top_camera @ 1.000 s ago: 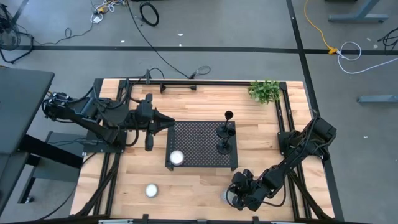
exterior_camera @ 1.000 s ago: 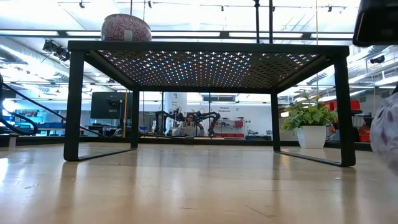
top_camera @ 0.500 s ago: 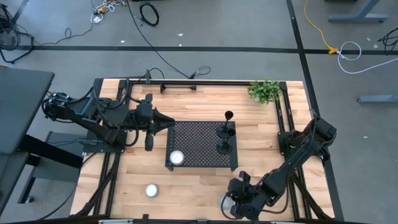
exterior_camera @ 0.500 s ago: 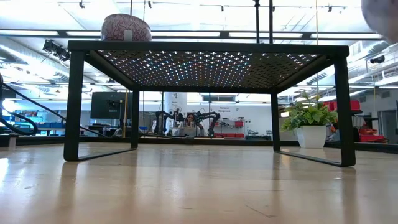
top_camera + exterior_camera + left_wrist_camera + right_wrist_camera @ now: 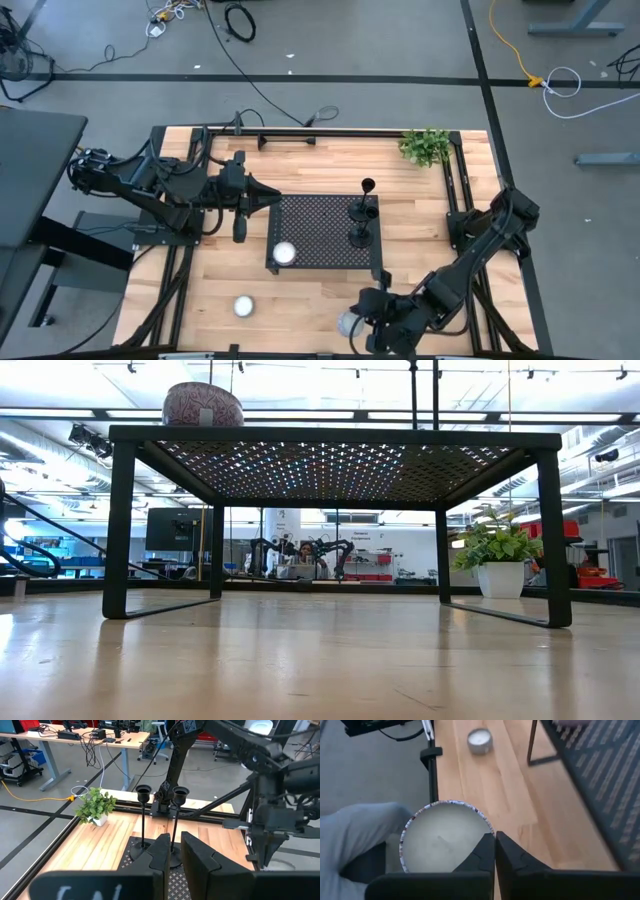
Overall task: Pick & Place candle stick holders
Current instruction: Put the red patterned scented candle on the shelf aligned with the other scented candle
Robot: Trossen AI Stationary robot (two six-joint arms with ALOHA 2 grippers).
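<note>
Looks like a robotics lab, open-plan: bare grey floor with loose cables running across it, height-adjustable desks piled with electronics, ceiling track lights, and a person sitting at a bench between more robot arms in the background.

High cam looks straight down on the whole counter, low cam sits at counter level peering under the perforated tray, both wrist cams ride close behind their fingers, and all four catch that tray.
</note>
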